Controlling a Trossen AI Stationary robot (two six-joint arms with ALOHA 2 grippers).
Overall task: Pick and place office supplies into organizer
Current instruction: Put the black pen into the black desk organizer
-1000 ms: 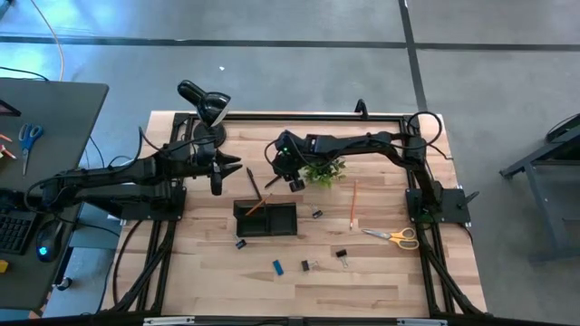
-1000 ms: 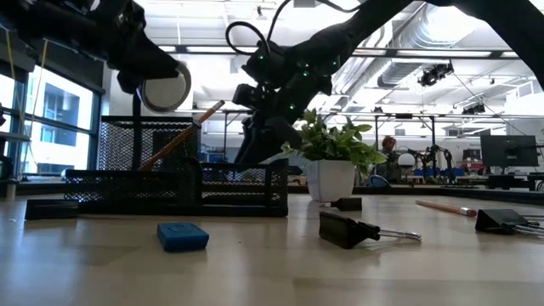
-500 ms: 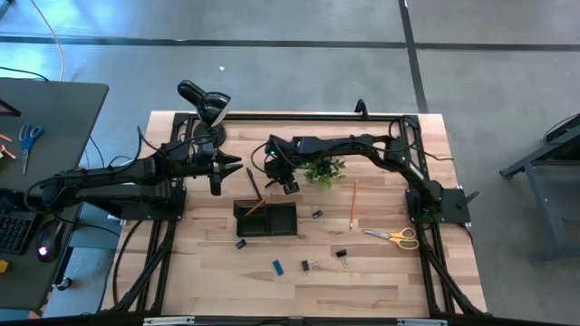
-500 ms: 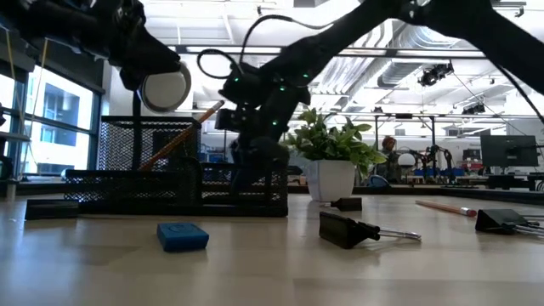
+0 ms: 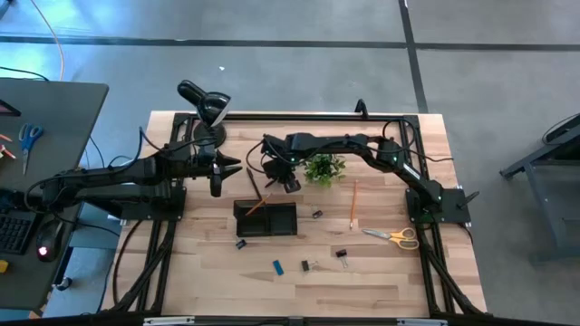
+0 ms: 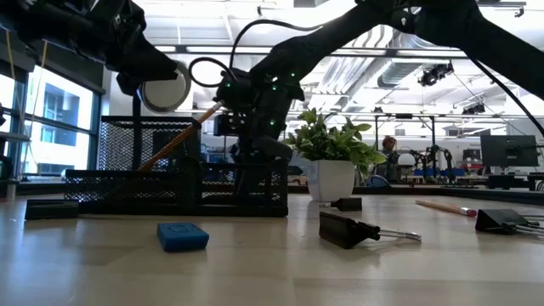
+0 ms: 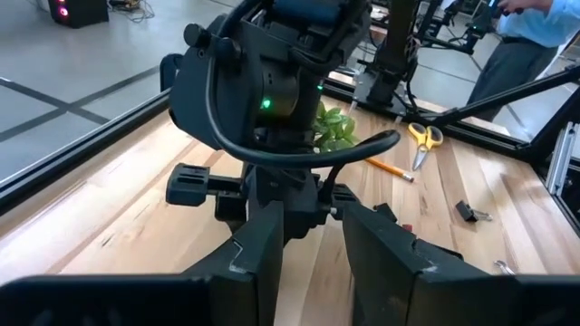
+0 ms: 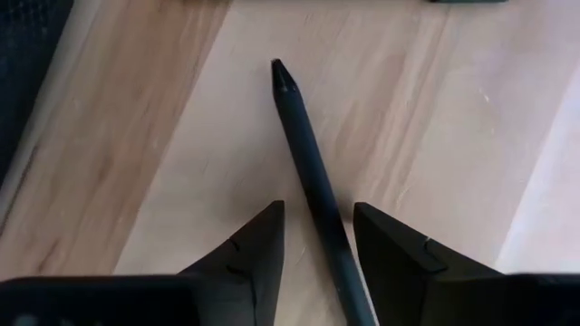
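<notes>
R gripper (image 5: 272, 177) hovers just behind the organizer (image 5: 265, 219), fingers (image 8: 254, 249) narrowly parted astride a dark pencil (image 8: 308, 181) lying on the table (image 5: 381, 272), not clamped. L gripper (image 5: 237, 167) waits nearby, half open & empty. Orange pencil (image 5: 255, 207) leans in organizer

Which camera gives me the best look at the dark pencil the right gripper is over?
Right wrist view: the dark pencil lies on bare wood, running between the right gripper's open fingers. High view shows a thin sliver; in the low and left wrist views I can't make it out.
</notes>
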